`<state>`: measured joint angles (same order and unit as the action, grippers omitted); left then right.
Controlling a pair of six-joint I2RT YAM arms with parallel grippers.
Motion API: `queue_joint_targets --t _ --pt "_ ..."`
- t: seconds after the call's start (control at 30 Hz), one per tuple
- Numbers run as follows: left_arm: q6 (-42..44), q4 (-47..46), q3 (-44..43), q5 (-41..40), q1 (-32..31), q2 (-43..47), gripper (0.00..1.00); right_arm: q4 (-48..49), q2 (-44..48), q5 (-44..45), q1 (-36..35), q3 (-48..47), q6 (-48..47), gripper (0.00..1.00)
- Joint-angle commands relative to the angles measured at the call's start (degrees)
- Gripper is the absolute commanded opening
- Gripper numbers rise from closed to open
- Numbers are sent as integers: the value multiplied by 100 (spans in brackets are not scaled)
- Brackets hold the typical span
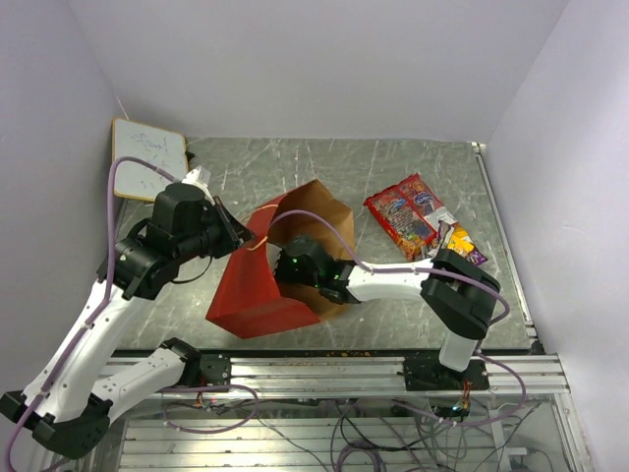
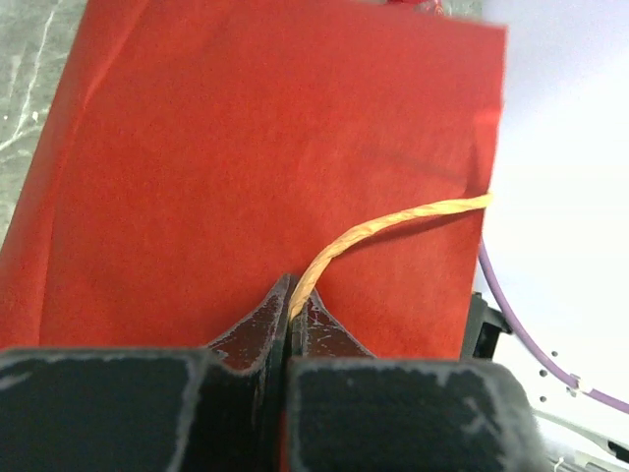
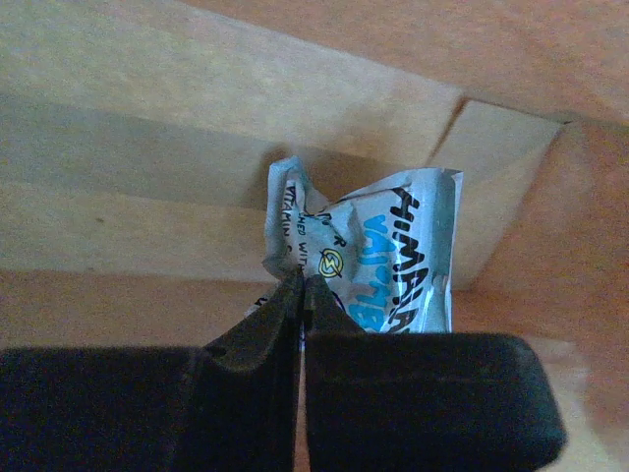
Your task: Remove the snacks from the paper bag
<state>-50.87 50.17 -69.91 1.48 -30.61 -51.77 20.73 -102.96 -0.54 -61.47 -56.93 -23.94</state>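
The red paper bag [image 1: 257, 295] lies on its side, its brown kraft mouth [image 1: 319, 208] facing the back right. My left gripper [image 1: 239, 233] is shut on the bag's twisted paper handle [image 2: 393, 218], its tips [image 2: 292, 300] pinching the loop over the red outer wall [image 2: 265, 157]. My right gripper [image 1: 295, 264] reaches inside the bag. In the right wrist view its tips [image 3: 303, 285] are shut on the crumpled edge of a silvery-blue packet [image 3: 393, 258] against the brown inner wall [image 3: 147, 197]. Red printed snack bags [image 1: 403, 211] and small yellow and purple packs [image 1: 462, 246] lie on the table to the right.
A white board [image 1: 149, 157] leans at the back left corner. White walls close in on the left, back and right. A metal rail [image 1: 324, 369] runs along the near edge by the arm bases.
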Motion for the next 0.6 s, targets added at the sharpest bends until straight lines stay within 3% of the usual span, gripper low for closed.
queue_joint_targets --t 0.0,0.17,0.3,0.57 --pt "-63 -433 -75 8 -41 -210 7 -642 442 74 9 98 261 0" --pt "-5 -675 -117 152 -42 -554 7 -1911 406 70 173 -214 87 0" --pt "61 -820 -439 196 -40 -781 7 -2292 569 238 276 98 -96 0" --pt "159 -1195 -984 211 -36 -830 7 -3152 451 319 294 -186 -487 0"
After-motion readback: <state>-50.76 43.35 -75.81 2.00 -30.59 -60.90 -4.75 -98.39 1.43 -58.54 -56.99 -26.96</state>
